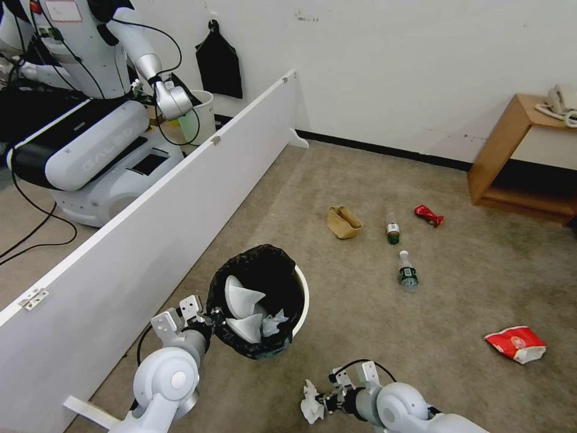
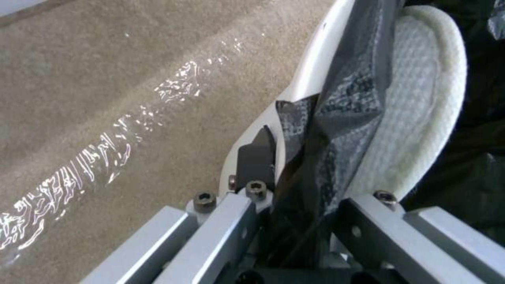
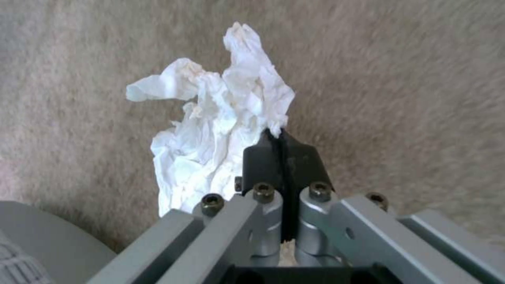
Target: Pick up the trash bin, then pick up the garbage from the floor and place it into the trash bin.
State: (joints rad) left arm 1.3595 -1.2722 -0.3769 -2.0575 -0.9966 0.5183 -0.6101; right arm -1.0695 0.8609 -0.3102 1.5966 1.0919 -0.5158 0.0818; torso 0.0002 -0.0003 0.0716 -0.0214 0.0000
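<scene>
— What's the room like?
— Tan carpet [image 1: 372, 180], a white partition [image 1: 150, 198] on the left, a wooden side table [image 1: 511, 150] far right.
— And the arms?
— The left gripper [image 1: 213, 316] is clamped on the trash bin [image 1: 302, 288] at its bagged rim; the right gripper [image 1: 324, 402], low by the floor, pinches crumpled tissue [image 1: 311, 402].
— Anything closer up?
— The left wrist view shows a white slipper [image 2: 421, 102] inside the bin.
</scene>
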